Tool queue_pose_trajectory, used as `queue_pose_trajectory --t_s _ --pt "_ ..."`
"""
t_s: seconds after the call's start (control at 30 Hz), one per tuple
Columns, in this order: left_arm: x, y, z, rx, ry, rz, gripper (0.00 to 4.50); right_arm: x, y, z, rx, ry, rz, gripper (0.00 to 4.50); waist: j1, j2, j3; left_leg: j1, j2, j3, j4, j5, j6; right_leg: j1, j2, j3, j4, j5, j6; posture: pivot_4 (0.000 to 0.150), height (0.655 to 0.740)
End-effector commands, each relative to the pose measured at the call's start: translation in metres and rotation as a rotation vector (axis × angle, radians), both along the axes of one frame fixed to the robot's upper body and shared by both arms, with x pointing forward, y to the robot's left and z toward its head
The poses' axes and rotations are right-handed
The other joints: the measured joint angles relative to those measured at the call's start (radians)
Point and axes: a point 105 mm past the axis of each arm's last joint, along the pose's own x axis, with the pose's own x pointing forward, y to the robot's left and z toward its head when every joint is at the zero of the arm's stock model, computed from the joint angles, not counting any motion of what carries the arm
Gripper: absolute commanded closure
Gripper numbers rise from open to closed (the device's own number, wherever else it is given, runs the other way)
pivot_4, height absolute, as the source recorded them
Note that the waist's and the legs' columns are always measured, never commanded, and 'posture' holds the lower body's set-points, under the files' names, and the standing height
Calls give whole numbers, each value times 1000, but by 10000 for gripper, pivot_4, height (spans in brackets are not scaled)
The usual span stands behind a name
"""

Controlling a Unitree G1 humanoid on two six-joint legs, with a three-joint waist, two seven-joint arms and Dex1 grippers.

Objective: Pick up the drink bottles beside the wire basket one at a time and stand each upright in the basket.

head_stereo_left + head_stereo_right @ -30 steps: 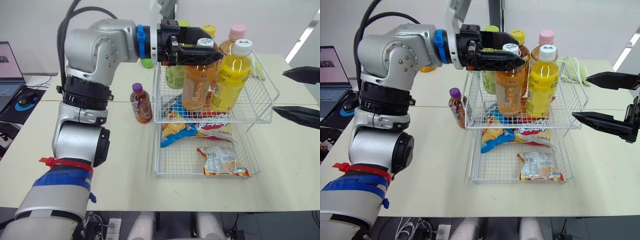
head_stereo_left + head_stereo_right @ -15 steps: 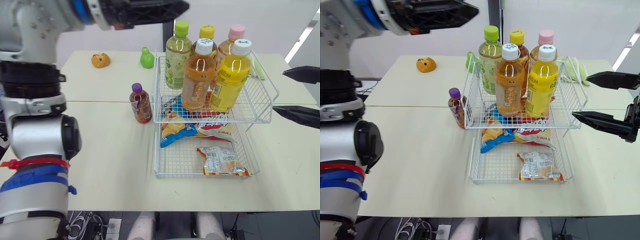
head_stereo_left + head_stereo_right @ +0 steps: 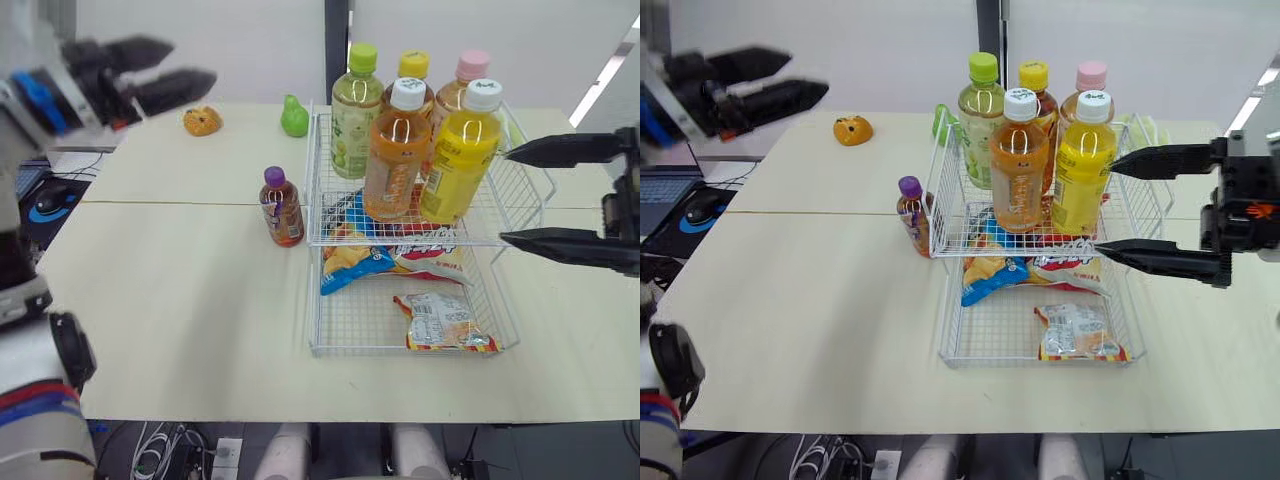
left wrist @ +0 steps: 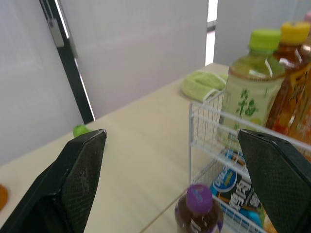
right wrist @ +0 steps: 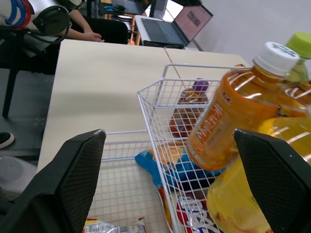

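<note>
A two-tier white wire basket [image 3: 532, 160] stands mid-table. Its upper tier holds several upright bottles: a green one [image 3: 354, 112], an amber one with a yellow cap [image 3: 415, 68], a pink-capped one [image 3: 471, 68], an orange one [image 3: 397, 152] and a yellow one [image 3: 460, 155]. A small purple-capped bottle [image 3: 281, 207] stands on the table just left of the basket. My left gripper [image 3: 190, 62] is open and empty, high above the table's far left. At the basket's right side my right gripper [image 3: 504, 196] is open, its fingers level with the upper tier.
Snack bags [image 3: 445, 322] lie in the lower tier, and a blue one [image 3: 355, 262] pokes out at the left. An orange toy [image 3: 202, 121] and a green pear [image 3: 294, 117] sit at the back left. A green cloth [image 3: 1145, 130] lies behind the basket.
My left gripper has let go of the orange bottle, which now stands in the upper tier, and has swung away left. My right gripper has moved left up to the basket.
</note>
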Motion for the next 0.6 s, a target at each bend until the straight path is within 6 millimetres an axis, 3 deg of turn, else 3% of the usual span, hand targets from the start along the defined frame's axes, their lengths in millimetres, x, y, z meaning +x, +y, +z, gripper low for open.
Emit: queue_pose_trajectory --t_s 0.03,0.13,0.3,0.47,0.6 --pt "-12 4 -11 18 -32 29 355 0 7 4 -9 -27 1 0 1 0 0 0 0 0 0 0 0 0 0 0 0 0 0 1500 7400" --pt "-13 -7 -35 -20 3 17 355 1 11 3 -6 -3 23 0 11 0 0 -1 0 -1 0 0 0 0 -1 -1 -1 0 0 1500 7400" --pt "-11 -47 -60 -143 0 21 355 1 15 3 -7 -1 41 0 27 0 0 -1 -1 -1 1 0 0 1 -1 -1 -1 0 0 1500 7400" --pt "-2 -77 -73 -222 -18 103 355 2 15 4 -9 1 38 0 30 -1 0 -1 0 0 1 0 0 0 -1 -1 -1 1 0 1500 7400" --pt "14 -82 -81 -245 -24 217 355 2 15 5 -11 -4 35 0 28 -1 0 -1 0 1 1 0 0 0 -1 0 0 1 0 1500 7400"
